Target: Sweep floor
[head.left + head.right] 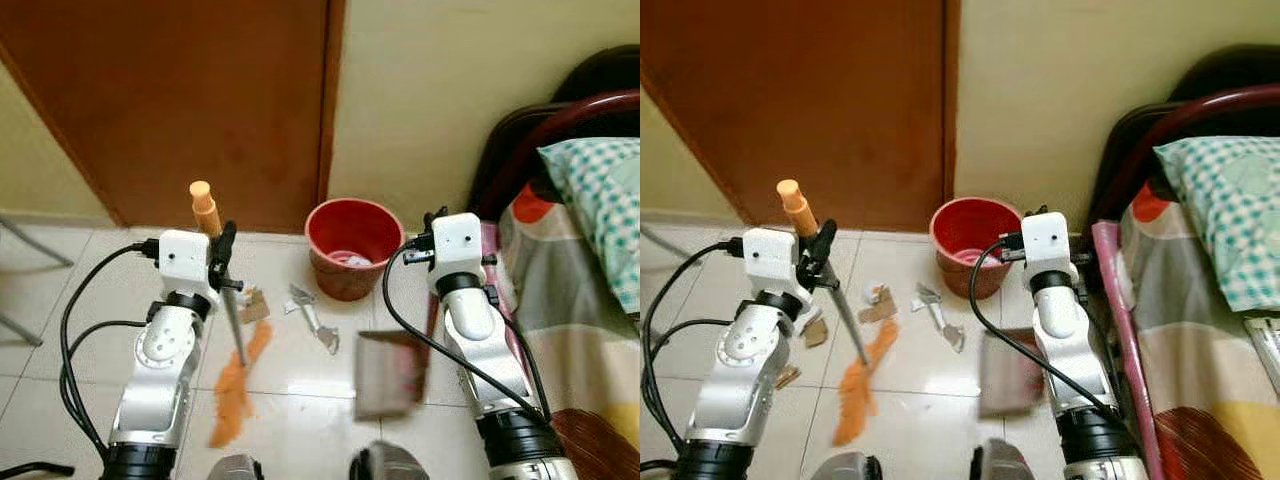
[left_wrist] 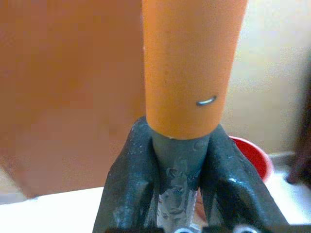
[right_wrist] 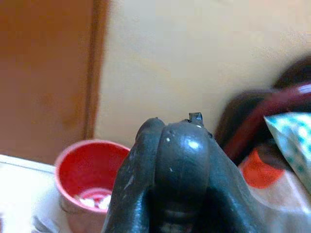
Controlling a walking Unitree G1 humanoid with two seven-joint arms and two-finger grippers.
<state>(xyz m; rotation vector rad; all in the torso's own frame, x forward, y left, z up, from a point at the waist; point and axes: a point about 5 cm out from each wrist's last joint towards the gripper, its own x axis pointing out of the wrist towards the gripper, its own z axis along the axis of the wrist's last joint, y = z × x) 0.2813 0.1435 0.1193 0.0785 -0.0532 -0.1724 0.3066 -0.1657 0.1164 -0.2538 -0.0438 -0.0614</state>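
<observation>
I have the broom (image 1: 232, 330) in my left pincer (image 1: 222, 252), fingers closed tight on the grey shaft just under its orange grip. The shaft runs down and slightly right to the orange bristles on the floor (image 1: 300, 385). The litter scraps (image 1: 310, 315) lie just right of the bristles, between them and the dustpan (image 1: 390, 375), so I judge the next stroke goes rightward. My right pincer (image 3: 167, 165) is pressed shut, apparently on the dustpan's handle. The red bin (image 1: 354, 245) stands beyond, by the wall.
</observation>
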